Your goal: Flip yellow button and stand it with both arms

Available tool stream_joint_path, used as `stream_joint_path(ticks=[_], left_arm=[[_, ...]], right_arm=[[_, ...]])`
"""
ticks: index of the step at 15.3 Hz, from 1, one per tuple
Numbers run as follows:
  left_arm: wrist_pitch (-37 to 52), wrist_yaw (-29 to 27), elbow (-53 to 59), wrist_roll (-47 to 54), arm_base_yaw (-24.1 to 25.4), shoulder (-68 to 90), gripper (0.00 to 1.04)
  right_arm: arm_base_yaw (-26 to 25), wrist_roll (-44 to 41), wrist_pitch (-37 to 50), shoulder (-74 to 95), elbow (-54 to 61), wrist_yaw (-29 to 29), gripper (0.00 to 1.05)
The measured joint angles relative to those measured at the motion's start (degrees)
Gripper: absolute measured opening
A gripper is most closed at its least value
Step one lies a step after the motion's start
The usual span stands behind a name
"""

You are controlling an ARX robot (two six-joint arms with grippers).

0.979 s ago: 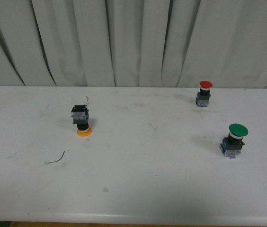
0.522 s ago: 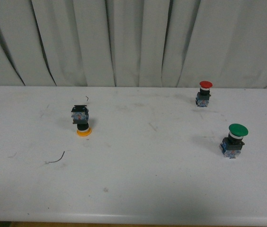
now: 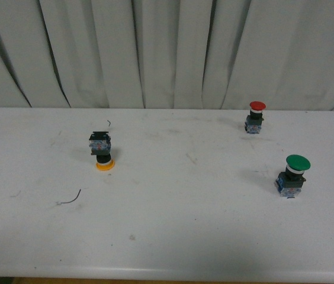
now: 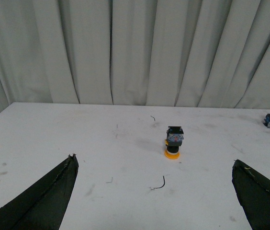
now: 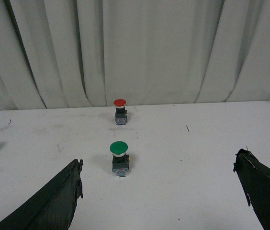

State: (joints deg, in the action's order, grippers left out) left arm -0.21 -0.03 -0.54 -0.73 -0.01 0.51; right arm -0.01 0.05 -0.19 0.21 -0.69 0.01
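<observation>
Yellow button [image 3: 102, 152] sitting cap-down, ten o'clock on table [image 3: 167, 236], awaiting flipping; left gripper [image 4: 154, 159], right gripper [image 5: 159, 157] hanging spread, empty.

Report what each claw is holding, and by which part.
Nothing is held. The left claw and the right claw are both open and empty; the yellow button sits cap-down on the table, untouched.

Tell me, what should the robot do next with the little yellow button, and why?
Probably reach the open left gripper toward the small yellow-capped push-button: it stands upside down, cap on the white table, blue-grey base up, and nothing grips it yet.
</observation>
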Motion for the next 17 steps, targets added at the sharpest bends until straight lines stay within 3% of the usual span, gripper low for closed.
stream_joint_path(ticks=[3, 5, 6, 8, 11, 14, 16, 17], left_arm=[[-0.1, 0.0, 0.0, 0.0, 0.0, 0.0, 0.98], [-14.3, -8.2, -6.6, -3.7, -3.7, 8.8, 0.98], [-14.6, -11.6, -8.2, -3.9, -6.4, 9.9, 0.98], [-12.5, -13.4, -10.8, -4.2, -9.1, 10.5, 0.98], [-3.6, -10.0, -11.8, -4.3, -8.3, 19.2, 0.98], [14.2, -1.6, -15.5, -3.9, -3.7, 39.4, 0.98], [26.8, 1.7, -24.9, -3.5, -3.3, 60.6, 0.98], [28.8, 1.8, -30.4, -3.1, -4.0, 70.9, 0.98]], right_arm=[[0.0, 0.0, 0.0, 0.0, 0.0, 0.0, 0.98], [0.0, 0.0, 0.0, 0.0, 0.0, 0.0, 0.98], [0.0, 0.0, 0.0, 0.0, 0.0, 0.0, 0.98], [0.0, 0.0, 0.0, 0.0, 0.0, 0.0, 0.98], [0.0, 0.0, 0.0, 0.0, 0.0, 0.0, 0.98], [0.0, 0.0, 0.0, 0.0, 0.0, 0.0, 0.98], [0.0, 0.0, 0.0, 0.0, 0.0, 0.0, 0.98], [0.0, 0.0, 0.0, 0.0, 0.0, 0.0, 0.98]])
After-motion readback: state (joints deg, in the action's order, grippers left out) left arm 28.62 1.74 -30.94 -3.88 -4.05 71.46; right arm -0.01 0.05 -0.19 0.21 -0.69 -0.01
